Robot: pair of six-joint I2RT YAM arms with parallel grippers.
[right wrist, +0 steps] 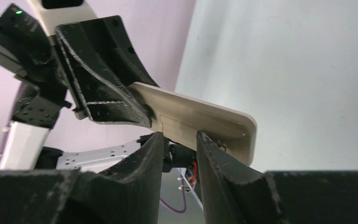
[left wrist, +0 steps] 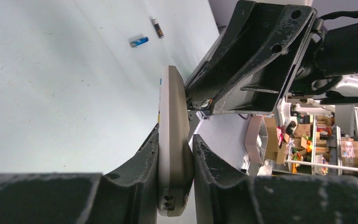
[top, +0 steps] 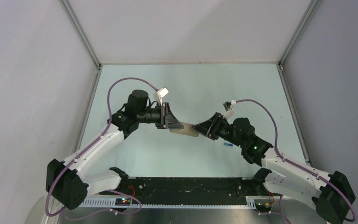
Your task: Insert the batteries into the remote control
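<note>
One remote control [top: 185,129]: a slim rectangular plastic handset with its tan back showing, held up in the air between the two arms, off the desk.
Long axis: it runs side to side in the top view, from the left pincer [left wrist: 175,154] toward the right pincer [right wrist: 179,140], with one end at each.
Cover panel [right wrist: 186,122]: a rectangular outline on the tan back, seated flush. By my reading the battery slot is not yet opened.
Left pincer: clamped on one end of the remote control, one finger on the buttoned face and the other on the back.
Right pincer: its fingers stand part-way apart with a plain gap and grip nothing. The tips sit at the back of the free end, by the cover panel. Whether they touch it cannot be told.
Two batteries: a small bright blue battery [left wrist: 139,42] and a small dark battery [left wrist: 157,28] lie near each other, not touching, on the pale green desk [top: 191,84].
Direction from the pincers: below the held remote control, on the right arm's side. The blue battery lies just beside that arm and well apart from the left arm.
Coming move, as judged: the right pincer is free and nearer, so the panel and the pick-up fall to it.
</note>
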